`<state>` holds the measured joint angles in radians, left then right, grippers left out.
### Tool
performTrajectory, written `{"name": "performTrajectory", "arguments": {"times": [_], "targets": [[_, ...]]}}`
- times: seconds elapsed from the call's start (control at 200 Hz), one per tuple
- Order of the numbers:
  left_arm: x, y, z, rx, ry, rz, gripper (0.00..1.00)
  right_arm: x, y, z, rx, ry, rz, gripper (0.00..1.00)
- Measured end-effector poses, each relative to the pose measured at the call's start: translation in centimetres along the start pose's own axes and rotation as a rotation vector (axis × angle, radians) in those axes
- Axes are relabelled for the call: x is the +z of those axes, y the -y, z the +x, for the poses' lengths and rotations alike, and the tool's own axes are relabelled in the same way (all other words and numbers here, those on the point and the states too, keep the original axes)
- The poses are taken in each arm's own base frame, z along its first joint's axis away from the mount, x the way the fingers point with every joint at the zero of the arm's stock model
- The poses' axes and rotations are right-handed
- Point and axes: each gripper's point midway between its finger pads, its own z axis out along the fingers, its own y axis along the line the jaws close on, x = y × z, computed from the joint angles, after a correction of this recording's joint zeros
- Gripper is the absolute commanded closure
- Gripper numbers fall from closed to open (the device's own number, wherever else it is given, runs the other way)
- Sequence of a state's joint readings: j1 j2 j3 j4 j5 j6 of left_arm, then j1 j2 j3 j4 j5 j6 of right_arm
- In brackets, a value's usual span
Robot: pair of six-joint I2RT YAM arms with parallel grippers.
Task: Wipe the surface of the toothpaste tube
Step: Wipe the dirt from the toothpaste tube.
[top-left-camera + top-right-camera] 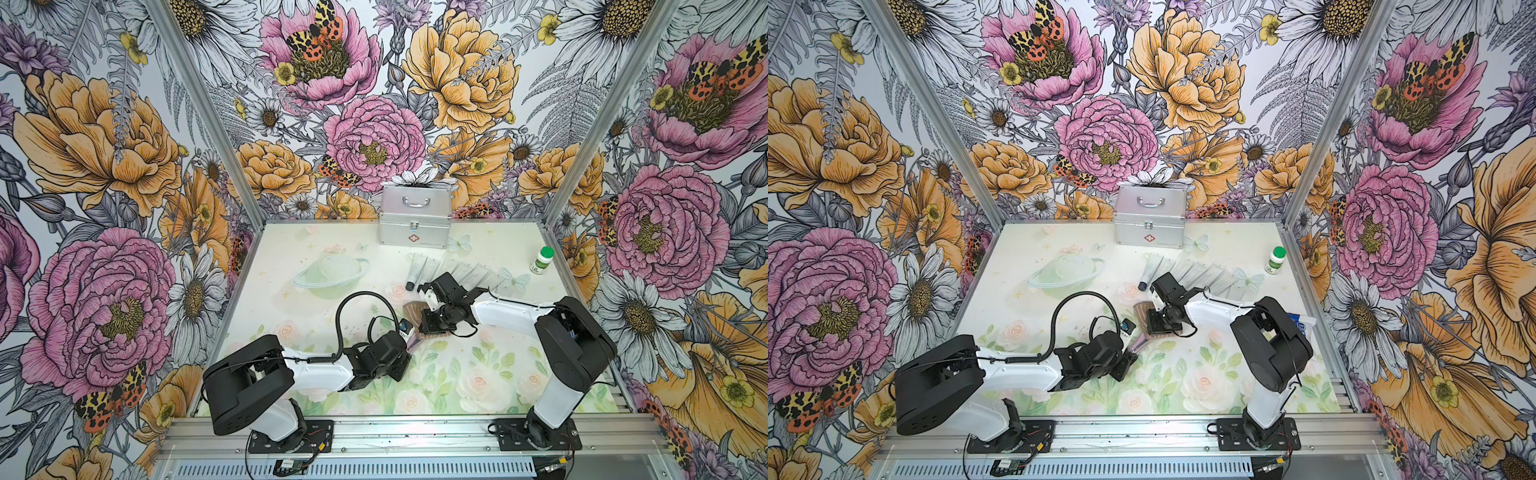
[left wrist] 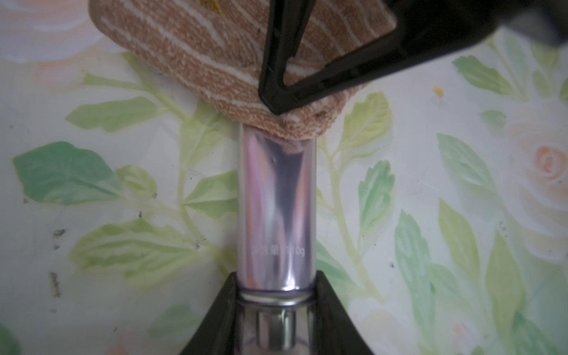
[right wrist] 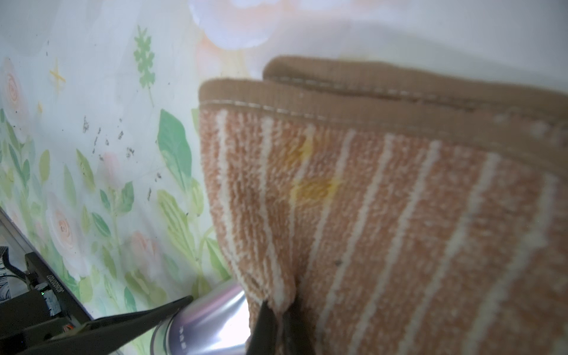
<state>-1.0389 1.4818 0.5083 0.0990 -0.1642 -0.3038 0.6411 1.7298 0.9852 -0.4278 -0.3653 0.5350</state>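
The toothpaste tube [image 2: 276, 199] is shiny lilac, and my left gripper [image 2: 275, 278] is shut on it near the cap end, holding it just above the mat. In both top views only a short strip of the tube [image 1: 413, 343] [image 1: 1139, 341] shows, between the two grippers. A brown towel with white stripes [image 3: 384, 215] [image 2: 190, 52] is pinched in my shut right gripper [image 3: 276, 310] and lies over the tube's far end, hiding it. In a top view the towel [image 1: 414, 309] peeks out from under the right wrist.
A silver first-aid case [image 1: 415, 220] stands at the back. A grey tube with a black cap [image 1: 417, 270] and a row of clear packets [image 1: 473, 274] lie behind the right arm. A green-capped white bottle [image 1: 542, 259] stands at the right edge.
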Motion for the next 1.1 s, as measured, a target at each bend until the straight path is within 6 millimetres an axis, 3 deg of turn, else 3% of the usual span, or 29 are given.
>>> {"name": "performTrajectory", "arguments": {"times": [0.09,0.28,0.5,0.63,0.856,1.101], "targets": [[0.0,0.0,0.0,0.000,0.000,0.000,0.71,0.0,-0.6,0.8,-0.007,-0.013,-0.010,1.00],[0.0,0.0,0.0,0.000,0.000,0.000,0.71,-0.1,0.2,0.3,0.024,-0.017,-0.020,1.00],[0.0,0.0,0.0,0.001,0.000,0.000,0.71,-0.2,3.4,-2.5,0.097,-0.002,0.022,1.00],[0.0,0.0,0.0,0.001,0.000,-0.001,0.71,-0.1,4.2,-3.0,0.110,-0.003,0.037,1.00],[0.0,0.0,0.0,0.001,0.000,-0.002,0.71,-0.2,3.6,-2.5,0.080,0.003,0.053,1.00],[0.0,0.0,0.0,0.001,0.001,-0.003,0.71,-0.2,0.1,0.1,0.013,-0.024,0.027,1.00]]}}
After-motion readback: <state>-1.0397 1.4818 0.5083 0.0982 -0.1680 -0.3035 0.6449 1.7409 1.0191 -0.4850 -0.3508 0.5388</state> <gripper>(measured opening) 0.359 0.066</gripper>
